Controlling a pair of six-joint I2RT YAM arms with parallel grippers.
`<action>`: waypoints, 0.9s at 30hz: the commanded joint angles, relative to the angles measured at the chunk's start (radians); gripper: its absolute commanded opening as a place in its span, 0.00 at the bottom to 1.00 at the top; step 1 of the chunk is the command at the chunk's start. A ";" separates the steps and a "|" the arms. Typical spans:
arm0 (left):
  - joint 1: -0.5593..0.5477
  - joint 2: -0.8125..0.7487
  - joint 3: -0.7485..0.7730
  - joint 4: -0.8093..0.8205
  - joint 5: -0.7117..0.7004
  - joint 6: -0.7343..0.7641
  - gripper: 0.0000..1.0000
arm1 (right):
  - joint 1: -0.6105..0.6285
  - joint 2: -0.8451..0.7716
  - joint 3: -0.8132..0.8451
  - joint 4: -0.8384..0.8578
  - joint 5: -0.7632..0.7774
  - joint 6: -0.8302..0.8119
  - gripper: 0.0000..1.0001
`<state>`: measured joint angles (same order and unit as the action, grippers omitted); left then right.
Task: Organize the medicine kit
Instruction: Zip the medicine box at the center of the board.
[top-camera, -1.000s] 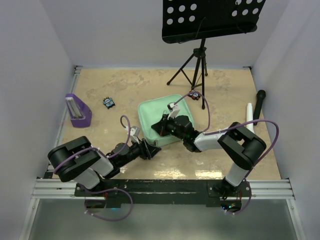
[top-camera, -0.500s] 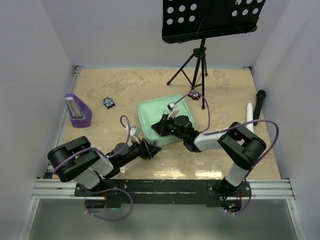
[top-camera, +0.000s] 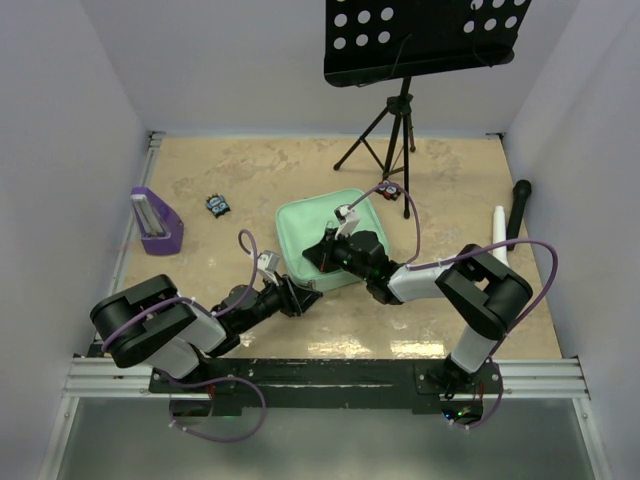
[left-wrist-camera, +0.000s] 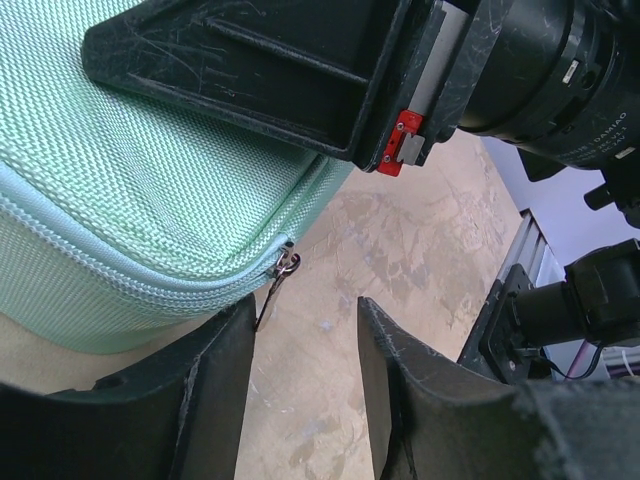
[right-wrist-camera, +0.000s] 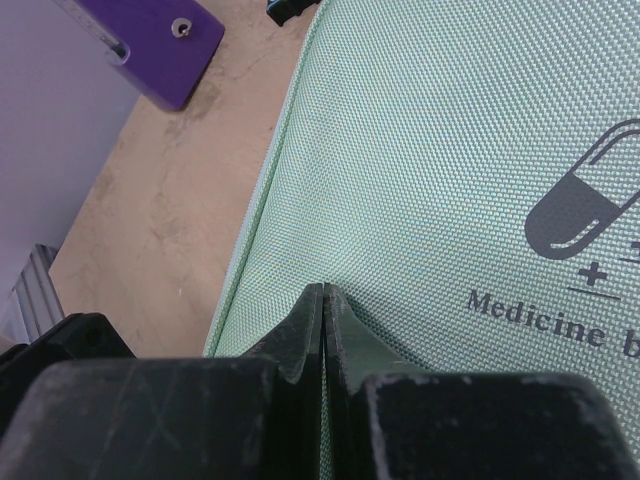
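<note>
— Where is the mint-green square fabric medicine kit being kept?
— It is being rested, lid up, mid-way across the beige mottled table, well apart from the small purple stand.
— And the left gripper?
— Its fingers are being held apart at the kit's near corner (the dark zip pull is hanging just beside one finger, not clamped).
— The right gripper?
— Its fingers are being pressed together, tips against the lid.

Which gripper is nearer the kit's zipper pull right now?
Left. The left gripper stands open with the zipper pull at the mouth of its gap; the right gripper is shut, on top of the medicine kit.
</note>
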<state>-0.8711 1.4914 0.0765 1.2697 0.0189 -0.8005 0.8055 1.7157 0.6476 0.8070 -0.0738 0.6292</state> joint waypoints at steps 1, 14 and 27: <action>0.004 -0.013 0.022 0.296 -0.014 0.021 0.48 | 0.004 0.078 -0.057 -0.267 -0.035 -0.048 0.00; 0.011 0.007 0.017 0.293 -0.063 0.015 0.34 | 0.004 0.061 -0.057 -0.276 -0.035 -0.048 0.00; 0.014 0.021 0.009 0.290 -0.074 0.007 0.25 | 0.006 0.053 -0.057 -0.278 -0.037 -0.048 0.00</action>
<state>-0.8650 1.5017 0.0765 1.2697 -0.0273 -0.8009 0.8055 1.7145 0.6476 0.8059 -0.0738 0.6289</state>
